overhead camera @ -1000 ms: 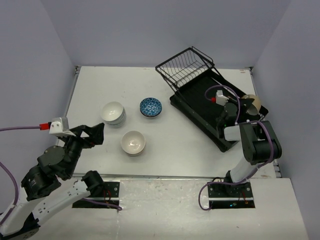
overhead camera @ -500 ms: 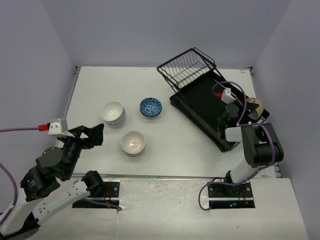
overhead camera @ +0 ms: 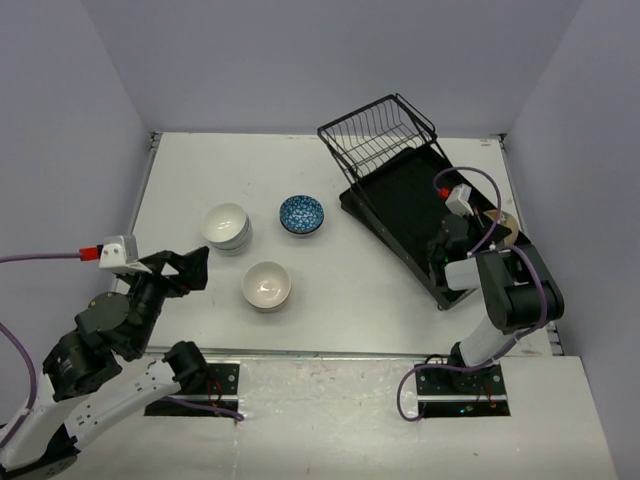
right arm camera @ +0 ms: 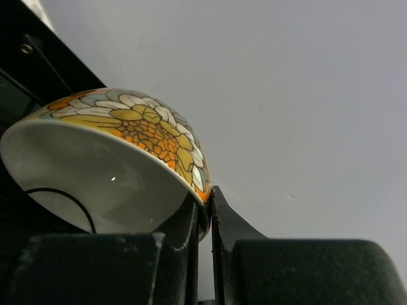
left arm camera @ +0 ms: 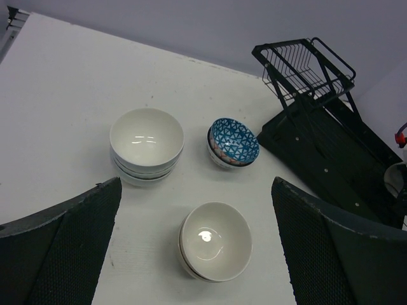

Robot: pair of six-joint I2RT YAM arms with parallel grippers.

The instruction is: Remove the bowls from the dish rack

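Overhead, left wrist share bowls (overhead camera: 266, 284); right wrist, perhaps upward, hugs floral bowl (right arm camera: 137, 130).

The petal bowl (right arm camera: 149, 130) at the right gripper (right arm camera: 205, 210) wears orange, yellow and white petals outside and plain white inside. Beyond the left gripper (left arm camera: 196, 190): nearest white bowl (left arm camera: 215, 241), left white stack (left arm camera: 146, 143), blue triangle-patterned bowl (left arm camera: 234, 141), black dish rack (left arm camera: 331, 159).
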